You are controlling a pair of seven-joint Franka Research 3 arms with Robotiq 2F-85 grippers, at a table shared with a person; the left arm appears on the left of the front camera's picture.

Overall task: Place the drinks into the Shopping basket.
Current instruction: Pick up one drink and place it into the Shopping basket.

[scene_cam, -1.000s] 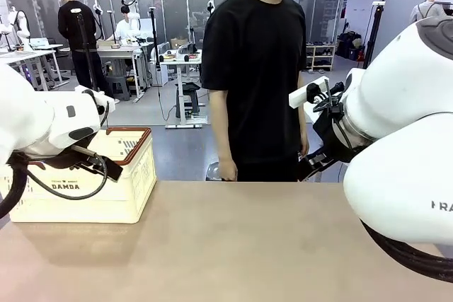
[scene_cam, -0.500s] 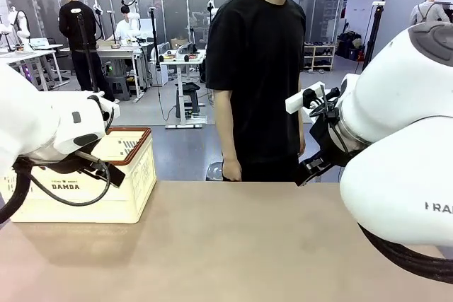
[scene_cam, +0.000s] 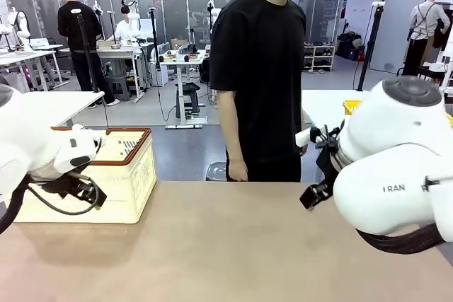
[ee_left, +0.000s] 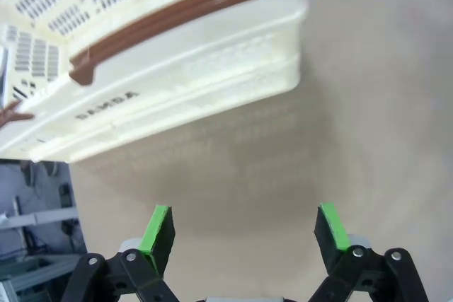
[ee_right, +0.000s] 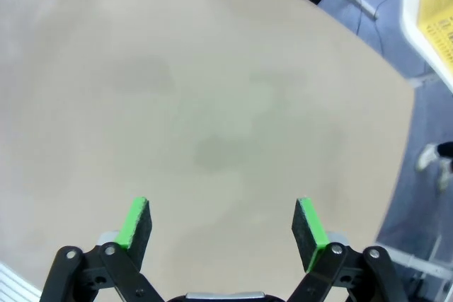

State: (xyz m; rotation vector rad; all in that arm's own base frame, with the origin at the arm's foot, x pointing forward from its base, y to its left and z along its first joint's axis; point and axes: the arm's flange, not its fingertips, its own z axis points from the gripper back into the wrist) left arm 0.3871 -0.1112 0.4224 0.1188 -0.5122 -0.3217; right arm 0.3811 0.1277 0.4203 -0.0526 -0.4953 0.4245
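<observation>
Both jaws wide apart: Shopping basket (ee_left: 177, 83), seemingly empty, before the left; table (ee_right: 212, 104) before the right.

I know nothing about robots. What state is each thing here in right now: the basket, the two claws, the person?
Shopping basket: upright on the table, at the robot's left.
left gripper: open, holding nothing, above the table beside the Shopping basket.
right gripper: open, holding nothing, above the table.
person: standing at the far side, one hand hanging at the table's edge.
</observation>
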